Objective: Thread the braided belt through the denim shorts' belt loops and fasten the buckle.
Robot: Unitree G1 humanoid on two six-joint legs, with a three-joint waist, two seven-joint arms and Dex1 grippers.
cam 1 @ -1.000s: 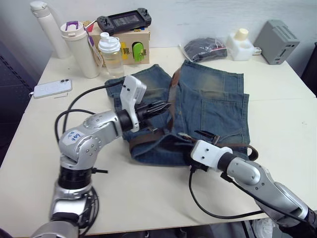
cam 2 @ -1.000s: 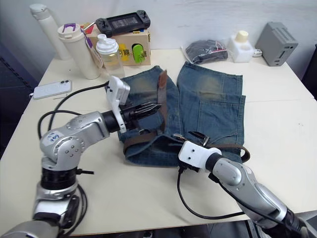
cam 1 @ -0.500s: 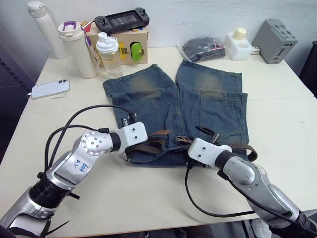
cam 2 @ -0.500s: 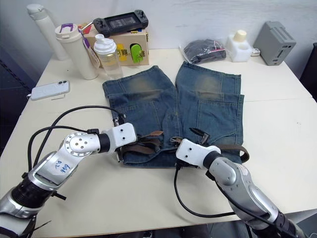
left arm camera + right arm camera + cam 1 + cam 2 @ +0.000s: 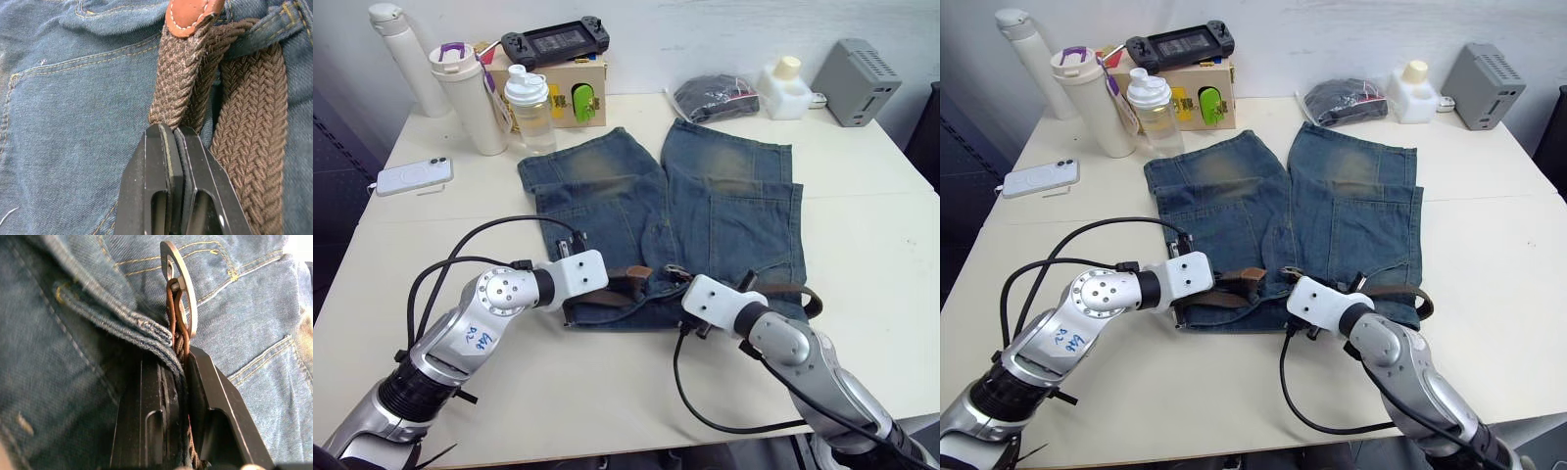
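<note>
Woven braided belt (image 5: 171, 98) lay along waistband of denim shorts (image 5: 724, 206), at shorts' 6 o'clock edge. My left gripper (image 5: 168, 129) pinched shut on belt below tan tip. My right gripper (image 5: 173, 360) clamped strap and denim under buckle (image 5: 181, 293). Belt judged limp, grippy; best held near stiffer tip.

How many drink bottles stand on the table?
3. A tall white flask in the far left corner, a white tumbler beside it, and a clear shaker bottle before the box. Others may be hidden.
</note>
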